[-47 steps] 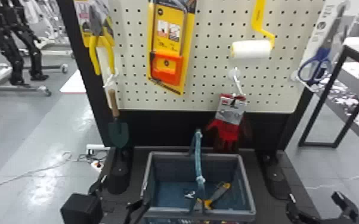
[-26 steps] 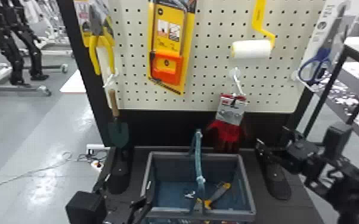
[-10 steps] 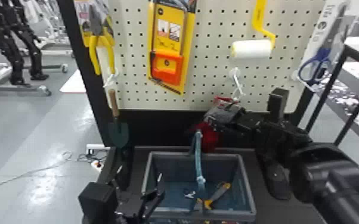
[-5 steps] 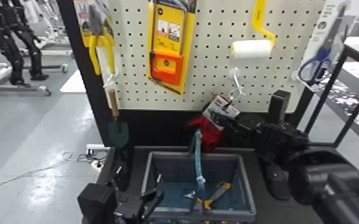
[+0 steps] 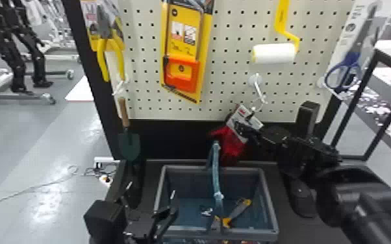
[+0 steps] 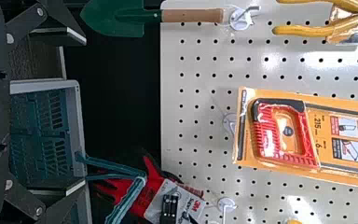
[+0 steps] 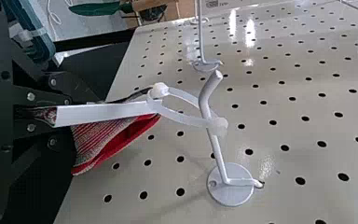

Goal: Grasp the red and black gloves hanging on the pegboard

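Note:
The red and black gloves point(image 5: 230, 142) with their white header card hang low on the pegboard point(image 5: 230, 84), tilted to one side. My right gripper point(image 5: 249, 131) is shut on the card and glove cuff. Close up, the right gripper point(image 7: 56, 116) pinches the card, red knit glove point(image 7: 102, 140) below it. A white plastic loop point(image 7: 186, 109) still ties the card to the metal hook point(image 7: 214, 140). The gloves point(image 6: 151, 189) lie beyond the basket in the left wrist view. My left gripper point(image 5: 163, 221) stays low at the front, open, its fingers point(image 6: 60, 30) spread.
A grey basket point(image 5: 172, 176) with a blue handle point(image 5: 216, 176) sits below the gloves, holding pliers. On the pegboard hang yellow pliers point(image 5: 108, 39), a packaged saw point(image 5: 182, 55), a paint roller point(image 5: 274, 52), a trowel point(image 5: 128, 139) and scissors point(image 5: 342, 69). A black shelf frame stands right.
My right arm came in from the right and shut on the gloves. The gloves and card have swung sideways and out from the board. The left arm has risen slightly.

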